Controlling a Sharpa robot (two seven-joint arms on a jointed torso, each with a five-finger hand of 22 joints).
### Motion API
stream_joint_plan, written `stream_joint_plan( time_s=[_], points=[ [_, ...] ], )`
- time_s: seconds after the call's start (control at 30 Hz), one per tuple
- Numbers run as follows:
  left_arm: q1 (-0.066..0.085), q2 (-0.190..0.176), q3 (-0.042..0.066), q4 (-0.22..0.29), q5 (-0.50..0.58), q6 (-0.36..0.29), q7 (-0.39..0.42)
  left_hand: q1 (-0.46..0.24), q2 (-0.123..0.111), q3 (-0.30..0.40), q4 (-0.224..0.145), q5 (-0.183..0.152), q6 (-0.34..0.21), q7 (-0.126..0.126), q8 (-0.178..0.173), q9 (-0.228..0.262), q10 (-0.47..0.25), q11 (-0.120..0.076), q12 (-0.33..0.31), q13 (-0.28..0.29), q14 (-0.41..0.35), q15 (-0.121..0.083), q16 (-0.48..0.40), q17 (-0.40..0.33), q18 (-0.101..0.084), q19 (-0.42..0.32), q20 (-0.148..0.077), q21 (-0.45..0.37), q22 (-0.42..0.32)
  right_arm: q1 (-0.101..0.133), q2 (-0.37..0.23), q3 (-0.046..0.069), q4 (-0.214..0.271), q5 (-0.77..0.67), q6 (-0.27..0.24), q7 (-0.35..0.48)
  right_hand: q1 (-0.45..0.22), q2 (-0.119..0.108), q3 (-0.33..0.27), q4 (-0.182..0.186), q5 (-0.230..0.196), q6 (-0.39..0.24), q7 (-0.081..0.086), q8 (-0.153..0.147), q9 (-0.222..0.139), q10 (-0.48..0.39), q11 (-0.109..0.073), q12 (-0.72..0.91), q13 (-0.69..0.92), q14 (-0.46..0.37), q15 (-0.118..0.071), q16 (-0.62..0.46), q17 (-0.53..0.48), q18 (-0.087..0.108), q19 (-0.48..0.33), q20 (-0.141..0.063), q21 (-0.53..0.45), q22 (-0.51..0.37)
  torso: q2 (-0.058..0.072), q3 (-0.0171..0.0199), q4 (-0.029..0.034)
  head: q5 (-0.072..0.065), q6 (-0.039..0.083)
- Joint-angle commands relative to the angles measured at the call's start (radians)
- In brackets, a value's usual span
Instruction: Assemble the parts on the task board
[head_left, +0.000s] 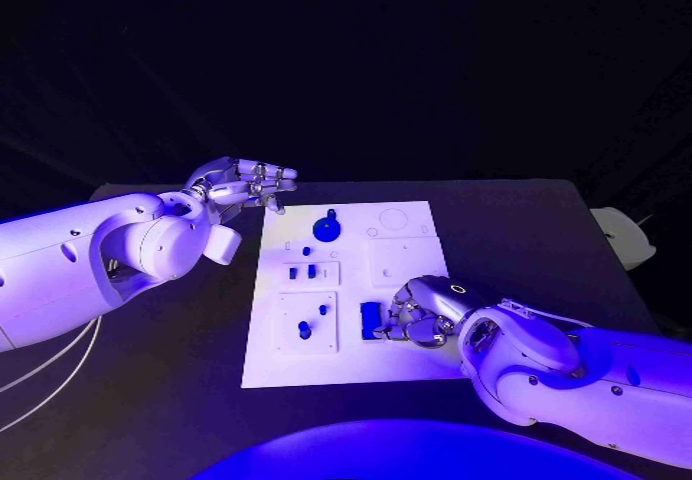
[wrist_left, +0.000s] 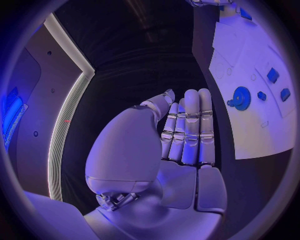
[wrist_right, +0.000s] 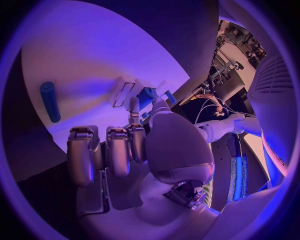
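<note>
Over the board (head_left: 353, 345), my right hand (head_left: 415, 312) pinches a blue part (head_left: 372, 318). A tilted entry could jam it. My left hand (head_left: 245, 183) hovers empty, fingers together.

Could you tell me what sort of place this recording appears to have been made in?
Probably a robotics lab or demo cell: a black table carries a white task board with small blue parts, worked by two white arms under coloured light in a dark room.

The flat white rectangular task board (head_left: 411, 360) lies mid-desk (head_left: 548, 220). On it — a round blue gear part (head_left: 327, 227) at the far end, small blue block parts (head_left: 303, 272) nearer; the left hand (head_left: 248, 183) hovers at the far left corner, the right hand (head_left: 414, 312) hovers over the near right.
</note>
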Motion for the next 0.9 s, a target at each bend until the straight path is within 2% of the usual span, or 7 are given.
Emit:
stream_joint_plan(
  time_s=[0.03,0.43,0.7,0.83,0.9],
  points=[
    [0.000,0.001,0.000,0.002,0.004,0.016,0.005,-0.001,0.011,0.007,0.000,0.001,-0.008,0.000,-0.001,0.001,-0.008,0.002,0.004,0.001,-0.002,0.004,-0.005,-0.001,0.006,0.005,0.002,-0.007,-0.001,-0.001,0.003,0.000,-0.008,-0.012,0.007,-0.006,0.009,0.003,-0.002,0.002,-0.005,0.003,-0.005,0.007,0.001,0.026,-0.004,0.007,0.137,0.091,-0.009,0.006,0.196,-0.019,0.090,-0.006,0.005,0.249,0.000,0.0003,0.0003,0.001,-0.002],
    [0.000,0.000,0.000,0.002,0.004,0.017,0.004,-0.002,0.011,0.008,0.001,0.001,-0.008,0.000,-0.001,0.001,-0.010,0.003,0.006,0.001,-0.002,0.004,-0.005,-0.001,0.006,0.006,0.002,-0.007,-0.002,-0.001,0.013,0.000,-0.017,-0.026,-0.012,-0.012,0.012,0.013,-0.001,0.004,-0.005,0.004,-0.006,0.007,0.002,0.027,-0.004,0.008,0.138,0.091,-0.009,0.006,0.196,-0.019,0.090,-0.006,0.006,0.249,0.000,0.0003,-0.0004,0.002,-0.003],
    [0.000,-0.003,0.000,0.003,0.004,0.019,0.003,-0.002,0.011,0.008,0.001,0.001,-0.008,0.000,-0.001,0.001,-0.010,0.003,0.006,0.001,-0.002,0.004,-0.005,-0.001,0.006,0.006,0.002,-0.007,-0.002,0.000,-0.028,0.001,0.020,-0.025,-0.092,0.006,0.020,0.008,-0.008,0.003,0.006,-0.008,-0.002,0.001,-0.001,0.011,-0.002,-0.019,0.116,0.088,-0.008,0.000,0.185,-0.015,0.083,-0.005,-0.014,0.244,-0.001,0.0006,-0.0011,0.001,-0.001],
    [0.000,-0.004,0.000,0.004,0.004,0.019,0.004,-0.002,0.011,0.008,0.001,0.001,-0.008,0.000,-0.001,0.001,-0.010,0.003,0.006,0.001,-0.002,0.004,-0.005,-0.001,0.006,0.006,0.002,-0.007,-0.002,0.012,-0.080,0.002,0.041,-0.005,-0.140,0.028,0.042,0.002,-0.014,-0.001,0.022,-0.046,0.013,-0.027,-0.012,-0.008,0.010,-0.050,0.091,0.085,0.001,-0.008,0.169,-0.009,0.073,0.000,-0.043,0.236,-0.002,-0.0010,-0.0016,-0.008,0.001],
    [0.000,-0.005,0.000,0.004,0.004,0.024,0.005,-0.003,0.011,0.007,0.001,0.001,-0.008,0.000,-0.001,0.001,-0.010,0.003,0.006,0.001,-0.002,0.004,-0.005,-0.002,0.005,0.006,0.002,-0.008,-0.002,0.025,-0.123,0.003,0.050,0.004,-0.153,0.041,0.063,0.006,-0.014,-0.005,0.004,-0.075,0.030,-0.063,-0.031,-0.007,0.024,-0.048,0.094,0.085,0.012,-0.007,0.172,-0.009,0.073,0.008,-0.044,0.236,-0.003,-0.0016,-0.0026,-0.014,0.003]
  ],
)
